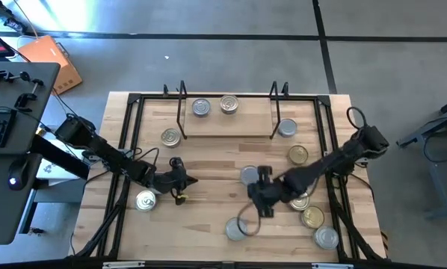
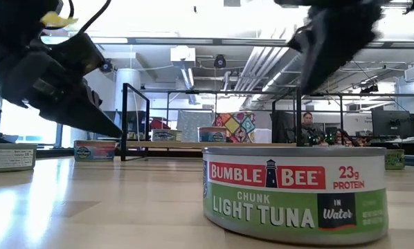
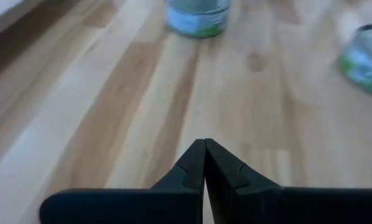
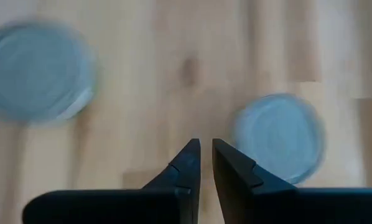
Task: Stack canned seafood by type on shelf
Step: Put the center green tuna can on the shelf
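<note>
The left arm reaches in from nine o'clock, its left gripper (image 1: 185, 181) pinched fully closed (tips touching). The right arm stretches from three o'clock toward centre; the right gripper (image 1: 258, 196) shows a narrow gap, holding nothing.

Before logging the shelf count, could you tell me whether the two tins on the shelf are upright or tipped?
Upright: on the light-wood shelf, the silver-topped round tin and gold-topped round tin both show flat circular tops from above.
</note>
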`<state>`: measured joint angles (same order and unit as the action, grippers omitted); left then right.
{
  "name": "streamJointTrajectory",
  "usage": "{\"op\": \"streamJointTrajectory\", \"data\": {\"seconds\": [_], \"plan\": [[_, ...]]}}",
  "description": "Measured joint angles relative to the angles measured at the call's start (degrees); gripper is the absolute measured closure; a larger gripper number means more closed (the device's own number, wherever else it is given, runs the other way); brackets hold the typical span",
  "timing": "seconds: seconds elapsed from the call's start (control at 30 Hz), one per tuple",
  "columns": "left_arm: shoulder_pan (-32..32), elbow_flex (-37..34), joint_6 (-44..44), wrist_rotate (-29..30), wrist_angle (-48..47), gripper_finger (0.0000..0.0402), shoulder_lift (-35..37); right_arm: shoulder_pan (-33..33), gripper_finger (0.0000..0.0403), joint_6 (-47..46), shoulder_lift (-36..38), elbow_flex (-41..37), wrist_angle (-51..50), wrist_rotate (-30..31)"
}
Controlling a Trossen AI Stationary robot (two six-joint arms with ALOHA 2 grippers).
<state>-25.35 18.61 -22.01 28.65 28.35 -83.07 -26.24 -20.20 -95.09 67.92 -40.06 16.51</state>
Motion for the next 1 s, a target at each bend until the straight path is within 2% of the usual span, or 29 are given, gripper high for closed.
{"op": "streamJointTrajectory", "data": {"seconds": [0.03,0.17,0.23,0.4,0.53,0.7,0.87,1.0], "plan": [[0.3,0.0,0.4,-1.2,1.0,0.0401,0.0,-0.9,0.0365,-0.9,0.0,-0.7,0.3,1.7],[1.0,0.0,1.1,-2.5,4.6,0.0401,0.0,-2.1,0.0364,-12.0,0.0,-4.6,5.0,15.2],[1.0,0.0,1.7,-2.5,5.9,0.0401,0.0,-1.5,0.0364,-16.5,0.0,-7.2,6.8,17.3],[1.0,0.0,2.2,-2.6,7.1,0.0401,0.0,0.6,0.0364,-27.8,-0.1,-12.2,7.9,17.3],[1.0,0.7,3.4,-2.6,7.9,0.0402,0.0,1.8,0.0364,-32.2,-0.1,-14.7,7.6,14.3],[1.0,2.5,4.9,-3.6,7.6,0.0401,0.0,3.5,0.0364,-41.6,-0.1,-17.8,6.9,14.9],[2.2,4.6,6.2,-10.0,7.9,0.0402,-1.6,5.4,0.0364,-39.8,-0.1,-20.4,13.2,13.9],[4.6,8.3,7.7,-13.8,8.0,0.0402,-7.2,6.6,0.0364,-36.0,-0.1,-20.8,19.5,7.6]]}}
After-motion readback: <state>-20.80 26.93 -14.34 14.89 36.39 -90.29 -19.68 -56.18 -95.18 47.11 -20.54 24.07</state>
